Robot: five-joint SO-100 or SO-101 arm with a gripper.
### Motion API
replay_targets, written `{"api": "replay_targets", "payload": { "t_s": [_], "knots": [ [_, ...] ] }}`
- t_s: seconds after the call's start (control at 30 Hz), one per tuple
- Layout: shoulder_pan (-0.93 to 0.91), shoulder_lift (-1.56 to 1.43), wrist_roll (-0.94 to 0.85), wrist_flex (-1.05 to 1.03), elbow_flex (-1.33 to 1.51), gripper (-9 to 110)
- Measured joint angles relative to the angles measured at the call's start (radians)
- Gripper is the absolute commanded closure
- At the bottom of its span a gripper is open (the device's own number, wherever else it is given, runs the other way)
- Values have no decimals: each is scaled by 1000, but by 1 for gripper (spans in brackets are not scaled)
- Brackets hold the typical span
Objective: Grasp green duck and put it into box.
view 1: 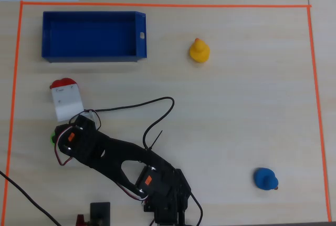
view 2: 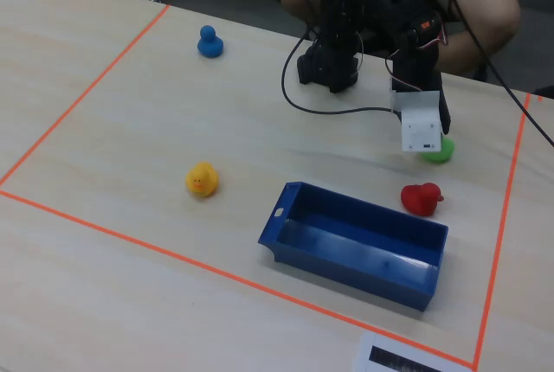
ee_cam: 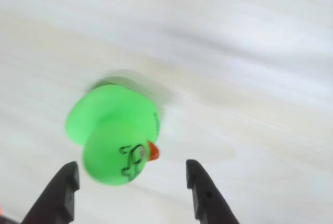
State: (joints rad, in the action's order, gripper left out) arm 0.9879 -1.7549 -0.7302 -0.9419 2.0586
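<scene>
The green duck (ee_cam: pixel 112 140) sits on the table with its orange beak to the right in the wrist view. My gripper (ee_cam: pixel 132 174) is open over it. The dark fingertips (ee_cam: pixel 67 177) stand either side of the duck's head and do not touch it. In the overhead view only a green sliver of the duck (view 1: pixel 52 137) shows at the arm's left end. In the fixed view the duck (view 2: pixel 441 150) peeks out behind the white wrist camera (view 2: pixel 420 130). The dark blue box (view 1: pixel 92 35) is empty at the top left; in the fixed view the box (view 2: pixel 355 246) lies in front.
A red duck (view 1: pixel 63 83) sits between the box and my arm, right by the white camera housing; it also shows in the fixed view (view 2: pixel 421 198). A yellow duck (view 1: pixel 199 51) and a blue duck (view 1: pixel 265 178) stand farther off. Orange tape (view 1: pixel 157 5) bounds the area. A black cable (view 1: pixel 157 105) loops nearby.
</scene>
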Motion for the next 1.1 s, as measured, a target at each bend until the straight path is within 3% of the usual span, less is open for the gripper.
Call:
{"api": "replay_targets", "payload": {
  "t_s": [0.17,0.3,0.63,0.9,1.1],
  "knots": [
    [8,20,14,32,11,78],
    [11,25,40,77,44,101],
    [-9,5,52,92,57,101],
    [-328,-77,-14,-126,-238,101],
    [-607,-66,-9,86,-347,101]
  ]
}}
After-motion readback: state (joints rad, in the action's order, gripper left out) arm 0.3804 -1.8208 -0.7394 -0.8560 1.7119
